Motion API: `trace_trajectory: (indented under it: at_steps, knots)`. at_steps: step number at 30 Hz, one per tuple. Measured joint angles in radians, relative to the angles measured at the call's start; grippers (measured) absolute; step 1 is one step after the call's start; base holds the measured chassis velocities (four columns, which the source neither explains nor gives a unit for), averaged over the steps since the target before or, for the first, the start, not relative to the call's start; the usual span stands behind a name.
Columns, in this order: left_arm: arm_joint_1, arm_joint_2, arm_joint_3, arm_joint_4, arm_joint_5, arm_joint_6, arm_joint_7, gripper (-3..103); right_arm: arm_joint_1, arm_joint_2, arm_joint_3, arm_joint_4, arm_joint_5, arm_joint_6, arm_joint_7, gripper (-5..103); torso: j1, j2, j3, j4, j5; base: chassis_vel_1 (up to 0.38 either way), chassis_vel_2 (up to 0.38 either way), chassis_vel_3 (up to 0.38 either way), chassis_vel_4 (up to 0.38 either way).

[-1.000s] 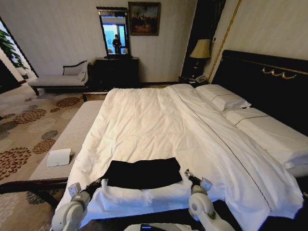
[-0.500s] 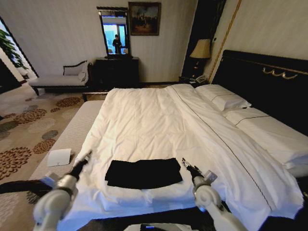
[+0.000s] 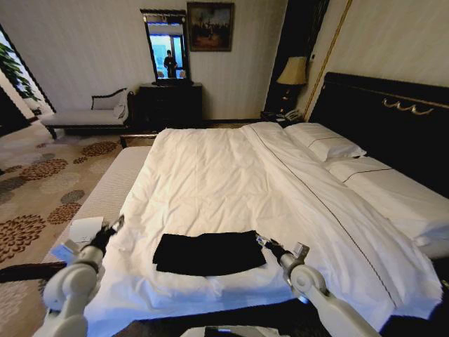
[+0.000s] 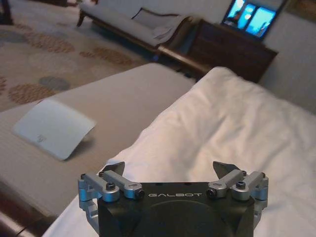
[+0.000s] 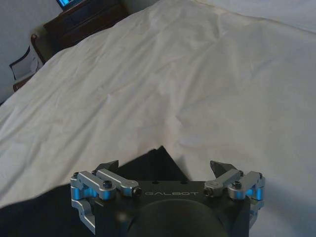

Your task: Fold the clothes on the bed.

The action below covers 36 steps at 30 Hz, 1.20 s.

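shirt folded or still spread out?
Folded. The shirt lies as a compact dark rectangle on the bed, with no sleeves or lettering showing. Both tools, left and right, are open beside it.

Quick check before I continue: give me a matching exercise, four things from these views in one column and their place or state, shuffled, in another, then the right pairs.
Things:
1. black T-shirt
2. left gripper
3. right gripper
4. white card

Places or states:
A. jaws open, over the duvet's edge on the bench side
B. lying flat on the striped bench
C. folded into a rectangle on the white duvet
D. jaws open, at the shirt's corner on the pillow side

Pairs: 1-C, 2-A, 3-D, 4-B
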Motion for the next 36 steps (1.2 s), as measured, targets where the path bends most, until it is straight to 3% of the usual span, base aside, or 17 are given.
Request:
trace_trajectory:
  at_steps: [4, 6, 14, 17, 22, 24, 26, 27, 29, 30, 31, 36]
  knots:
    - [0.007, 0.001, -0.015, 0.036, -0.015, -0.009, 0.001, 100, -0.008, 0.005, 0.002, -0.014, -0.018, 0.007, -0.015, 103, 0.000, 0.000, 0.000, -0.0001, 0.0002, 0.000, 0.000, 0.000, 0.000]
    - [0.014, -0.001, -0.020, 0.045, -0.019, -0.012, 0.002, 100, -0.023, 0.009, 0.002, -0.011, -0.023, 0.010, -0.020, 100, 0.000, 0.000, 0.000, -0.0001, 0.0003, 0.000, 0.000, 0.000, 0.000]
    - [0.023, -0.016, -0.021, 0.031, -0.018, -0.010, 0.001, 100, -0.047, 0.019, -0.020, 0.006, -0.025, 0.013, -0.030, 74, 0.000, 0.000, 0.000, -0.0001, 0.0002, 0.000, 0.000, 0.000, 0.000]
    - [0.026, -0.023, -0.018, 0.021, -0.016, -0.009, 0.000, 100, -0.048, 0.024, -0.027, 0.006, -0.025, 0.010, -0.029, 58, 0.000, 0.000, 0.000, -0.0001, 0.0003, 0.000, 0.000, 0.000, 0.000]
    - [0.034, -0.026, -0.018, 0.014, -0.014, -0.009, -0.001, 100, -0.057, 0.026, -0.028, 0.017, -0.025, 0.009, -0.026, 47, 0.000, 0.000, 0.000, 0.0000, 0.0002, 0.000, 0.000, 0.000, 0.000]
    - [0.035, -0.025, -0.020, 0.012, -0.014, -0.012, -0.001, 100, -0.066, 0.026, -0.027, 0.028, -0.025, 0.009, -0.023, 31, 0.000, 0.000, 0.000, -0.0001, 0.0002, 0.000, 0.000, 0.000, 0.000]
    - [0.035, -0.026, -0.020, 0.010, -0.016, -0.014, -0.001, 100, -0.071, 0.027, -0.027, 0.035, -0.025, 0.009, -0.021, 31, 0.000, 0.000, 0.000, -0.0001, 0.0002, 0.000, 0.000, 0.000, 0.000]
    - [0.034, -0.026, -0.020, 0.004, -0.028, -0.021, -0.001, 100, -0.077, 0.027, -0.027, 0.042, -0.025, 0.009, -0.020, 20, 0.000, 0.000, 0.000, -0.0001, 0.0002, 0.000, 0.000, 0.000, 0.000]
    - [0.031, -0.028, -0.020, -0.004, -0.050, -0.031, -0.001, 100, -0.081, 0.029, -0.026, 0.048, -0.025, 0.009, -0.019, 20, 0.000, 0.000, 0.000, 0.0000, 0.0002, 0.000, 0.000, 0.000, 0.000]
    - [0.028, -0.029, -0.019, -0.013, -0.074, -0.039, -0.001, 100, -0.085, 0.030, -0.026, 0.053, -0.025, 0.009, -0.019, 15, 0.000, 0.000, 0.000, 0.0000, 0.0002, 0.000, 0.000, 0.000, 0.000]
    - [0.010, -0.049, -0.015, -0.090, -0.229, -0.095, 0.030, 100, -0.097, 0.034, -0.026, 0.063, -0.026, 0.009, -0.018, 2, 0.000, 0.000, 0.000, -0.0001, 0.0002, 0.000, 0.000, 0.000, 0.000]
    - [-0.020, -0.091, 0.008, -0.212, -0.373, -0.132, 0.054, 100, -0.106, 0.038, -0.023, 0.068, -0.027, 0.011, -0.018, 0, 0.000, 0.000, 0.000, -0.0002, 0.0007, 0.000, 0.000, 0.000, 0.000]
